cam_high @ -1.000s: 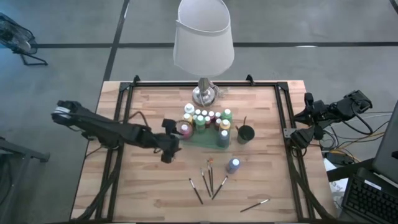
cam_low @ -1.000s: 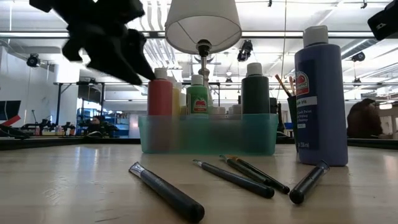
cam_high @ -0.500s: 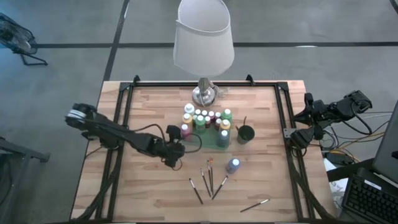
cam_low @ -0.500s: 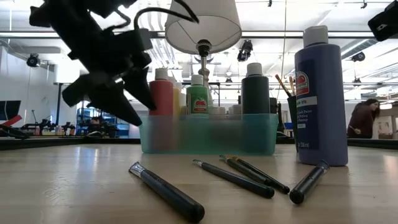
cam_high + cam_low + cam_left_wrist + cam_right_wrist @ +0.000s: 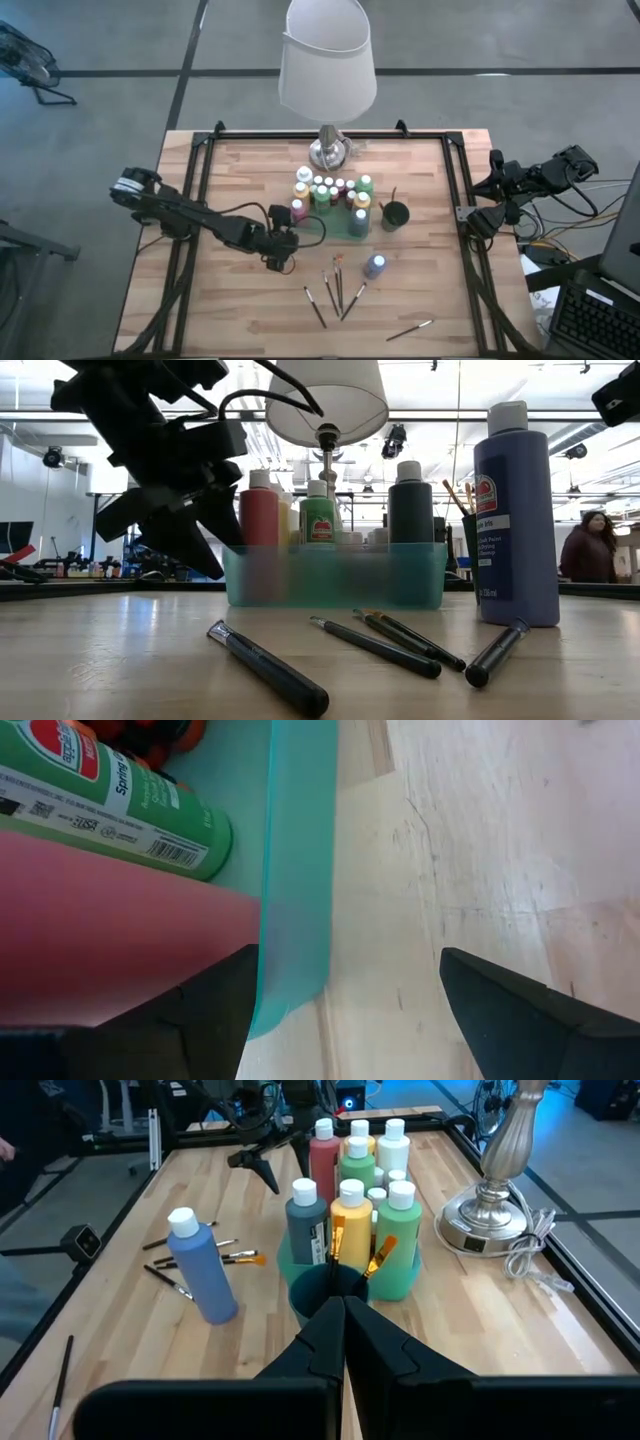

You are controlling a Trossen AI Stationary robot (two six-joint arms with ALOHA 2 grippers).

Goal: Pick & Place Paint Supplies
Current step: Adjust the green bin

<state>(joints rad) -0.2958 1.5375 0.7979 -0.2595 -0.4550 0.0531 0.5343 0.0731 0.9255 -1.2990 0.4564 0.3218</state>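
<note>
left gripper [image 5: 282, 254]: jaws apart, empty | nearest brush [image 5: 315, 307] just ahead, lying flat, long axis roughly crosswise to the reach | right gripper [image 5: 343, 1325]: pressed together, parked far off

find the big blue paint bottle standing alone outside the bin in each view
High view: blue bottle just below centre, right of the brush cluster.
Low view: tall blue bottle at right, upright on the table.
Left wrist view: not in it.
Right wrist view: blue bottle at left, upright, apart from the bin.
Shared landmark: the teal bin of bottles beside it.
</note>
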